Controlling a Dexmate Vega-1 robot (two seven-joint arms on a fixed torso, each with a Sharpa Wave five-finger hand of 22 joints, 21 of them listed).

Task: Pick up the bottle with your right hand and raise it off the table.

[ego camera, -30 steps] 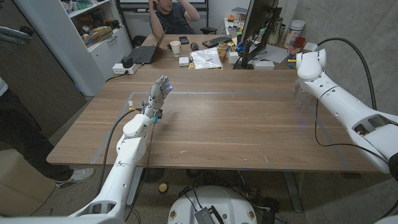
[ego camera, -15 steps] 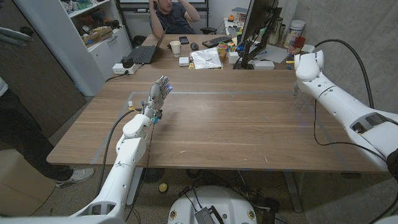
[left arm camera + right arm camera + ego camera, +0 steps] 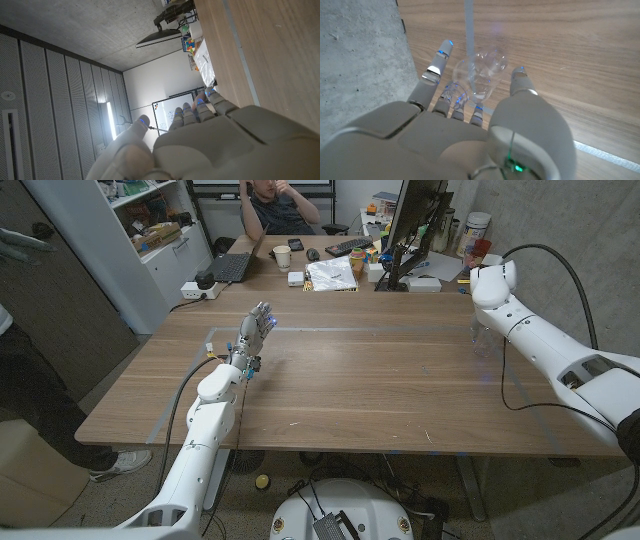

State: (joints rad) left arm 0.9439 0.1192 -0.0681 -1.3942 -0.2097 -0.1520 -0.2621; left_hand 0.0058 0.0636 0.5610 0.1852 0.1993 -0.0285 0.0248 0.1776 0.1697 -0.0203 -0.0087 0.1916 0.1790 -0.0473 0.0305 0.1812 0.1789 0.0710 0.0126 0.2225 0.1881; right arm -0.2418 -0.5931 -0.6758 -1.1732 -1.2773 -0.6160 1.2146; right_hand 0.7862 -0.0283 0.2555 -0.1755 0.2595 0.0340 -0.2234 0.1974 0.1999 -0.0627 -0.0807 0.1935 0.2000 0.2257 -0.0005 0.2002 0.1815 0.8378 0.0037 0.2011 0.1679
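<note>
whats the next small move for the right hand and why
Probably close the fingers around the clear bottle. In the right wrist view, the right hand cups it, fingers on one side and thumb on the other, but a firm grip isn't evident yet, so lifting seems premature.

One bottle (image 3: 479, 75), one table (image 3: 380, 390), two people (image 3: 280, 205)

Open table (image 3: 380, 390) lies between the arms; a monitor (image 3: 415, 220) and desk clutter (image 3: 335, 272) crowd the far edge behind the bottle (image 3: 484, 340).
</note>
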